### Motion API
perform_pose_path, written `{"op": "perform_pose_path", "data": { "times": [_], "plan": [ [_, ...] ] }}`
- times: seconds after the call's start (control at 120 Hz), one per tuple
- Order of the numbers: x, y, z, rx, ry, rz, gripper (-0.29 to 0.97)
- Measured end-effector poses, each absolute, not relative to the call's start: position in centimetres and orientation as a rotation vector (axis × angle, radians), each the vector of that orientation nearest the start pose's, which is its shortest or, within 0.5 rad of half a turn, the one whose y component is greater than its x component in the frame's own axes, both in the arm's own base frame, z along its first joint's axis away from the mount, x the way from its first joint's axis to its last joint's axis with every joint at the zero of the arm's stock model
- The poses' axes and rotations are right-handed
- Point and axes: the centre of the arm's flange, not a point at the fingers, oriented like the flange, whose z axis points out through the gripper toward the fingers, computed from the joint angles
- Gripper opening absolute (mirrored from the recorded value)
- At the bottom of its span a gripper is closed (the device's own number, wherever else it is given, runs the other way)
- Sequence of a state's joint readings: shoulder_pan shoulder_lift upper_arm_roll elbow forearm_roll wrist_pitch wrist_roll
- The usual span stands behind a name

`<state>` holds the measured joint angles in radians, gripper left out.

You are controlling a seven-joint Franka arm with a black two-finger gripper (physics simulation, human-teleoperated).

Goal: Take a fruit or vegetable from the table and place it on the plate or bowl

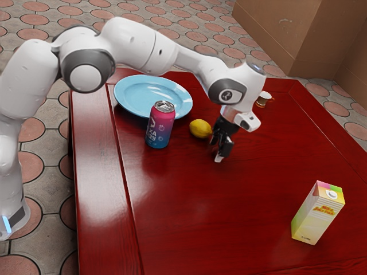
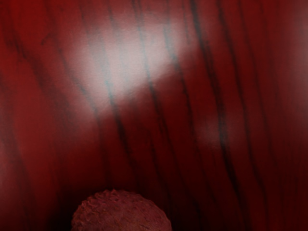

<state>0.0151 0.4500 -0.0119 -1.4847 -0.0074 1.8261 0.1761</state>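
Partly cropped, bumpy reddish lump (image 2: pixel 120 214) by gripper (image 1: pixel 220 153).

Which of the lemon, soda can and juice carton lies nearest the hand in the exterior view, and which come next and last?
1. Lemon, just to the exterior view's left of the hand.
2. Soda can, farther left, beside the blue plate.
3. Juice carton, far off at the exterior view's right.

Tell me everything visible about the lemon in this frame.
The lemon is a small yellow oval, whole, with dull skin. It lies on its side on the red wooden table, just off the blue plate, between the pink can and the gripper. It stands apart from plate and can; whether the gripper touches it cannot be told.
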Motion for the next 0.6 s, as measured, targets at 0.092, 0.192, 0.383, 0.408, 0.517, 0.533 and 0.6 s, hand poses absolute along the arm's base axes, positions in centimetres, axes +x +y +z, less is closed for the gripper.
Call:
{"op": "perform_pose_path", "data": {
  "times": [0.092, 0.192, 0.383, 0.408, 0.517, 0.533, 0.6],
  "plan": [
    [67.6, 0.2, 40.4, -3.148, 0.277, 0.172, 0.64],
    [67.7, 0.1, 40.6, -3.148, 0.286, 0.166, 0.47],
    [67.9, 0.3, 41.4, -3.146, 0.287, 0.139, 0.19],
    [67.9, 0.5, 41.5, -3.144, 0.284, 0.137, 0.16],
    [67.8, 0.9, 42.2, -3.136, 0.276, 0.124, 0.15],
    [67.8, 0.9, 42.4, -3.135, 0.276, 0.122, 0.15],
    [67.5, 0.8, 43.7, -3.131, 0.281, 0.097, 0.14]
  ]
}}
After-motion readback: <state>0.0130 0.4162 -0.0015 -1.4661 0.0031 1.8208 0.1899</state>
